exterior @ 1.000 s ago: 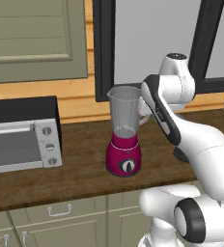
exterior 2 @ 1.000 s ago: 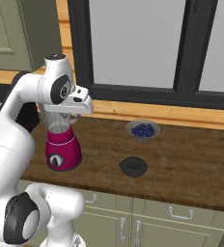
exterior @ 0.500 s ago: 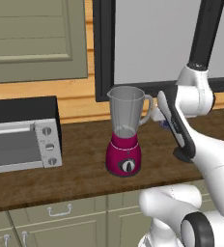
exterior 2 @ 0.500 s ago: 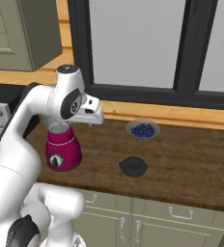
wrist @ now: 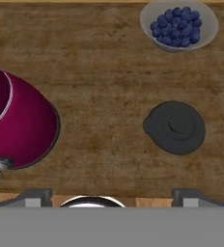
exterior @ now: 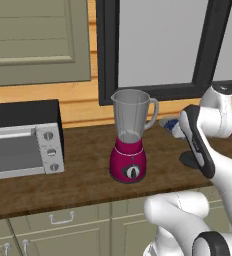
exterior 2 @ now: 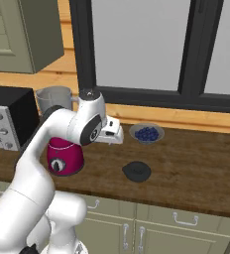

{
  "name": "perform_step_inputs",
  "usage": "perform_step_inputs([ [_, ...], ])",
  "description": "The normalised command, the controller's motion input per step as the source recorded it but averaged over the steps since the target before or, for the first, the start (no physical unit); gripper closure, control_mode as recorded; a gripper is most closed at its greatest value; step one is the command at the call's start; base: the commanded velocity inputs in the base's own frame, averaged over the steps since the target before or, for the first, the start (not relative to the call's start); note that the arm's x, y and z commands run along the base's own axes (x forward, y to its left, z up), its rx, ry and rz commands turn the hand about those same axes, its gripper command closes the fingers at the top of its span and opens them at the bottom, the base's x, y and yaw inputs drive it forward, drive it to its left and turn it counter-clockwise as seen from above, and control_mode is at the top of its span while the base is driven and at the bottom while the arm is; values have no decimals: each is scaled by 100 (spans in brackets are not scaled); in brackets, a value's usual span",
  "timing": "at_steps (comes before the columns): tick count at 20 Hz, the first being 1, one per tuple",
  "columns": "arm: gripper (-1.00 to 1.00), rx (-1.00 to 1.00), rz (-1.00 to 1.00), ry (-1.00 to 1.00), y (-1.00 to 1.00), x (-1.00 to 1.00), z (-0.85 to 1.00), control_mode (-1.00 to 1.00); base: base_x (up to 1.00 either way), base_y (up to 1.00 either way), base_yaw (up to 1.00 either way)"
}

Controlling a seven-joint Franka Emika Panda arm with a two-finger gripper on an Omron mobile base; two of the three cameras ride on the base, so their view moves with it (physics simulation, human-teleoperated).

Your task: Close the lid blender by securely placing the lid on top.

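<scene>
I've got the hand (wrist: 112, 193) spread wide and empty, looking down because the lid (wrist: 175, 127) lies flat near the counter's (wrist: 99, 58) front edge, apart from the uncapped blender (exterior: 131, 135).

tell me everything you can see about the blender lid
The lid is a flat, round, dark grey-black cap with a raised round knob in its middle and a small pointed lip on one edge. It looks like matte plastic. It lies flat on the wooden counter, apart from the blender and the bowl of blueberries; nothing grips it.
</scene>
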Motion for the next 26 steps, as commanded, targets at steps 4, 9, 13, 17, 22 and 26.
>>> perform_step_inputs([
  [4, -100, 0, 0, 2, -61, -1, -21, -100, 0, 0, 0],
  [9, -100, 0, 0, 5, -54, 0, -24, -100, 0, 0, 0],
  [13, -100, -1, 0, 6, -41, 0, -35, -100, 0, 0, 0],
  [17, -100, 0, 0, 7, -33, 1, -55, -100, 0, 0, 0],
  [22, -100, 0, 0, 1, -12, 2, -41, -100, 0, 0, 0],
  [26, -100, 0, 0, 0, -1, 11, -22, -100, 0, 0, 0],
])
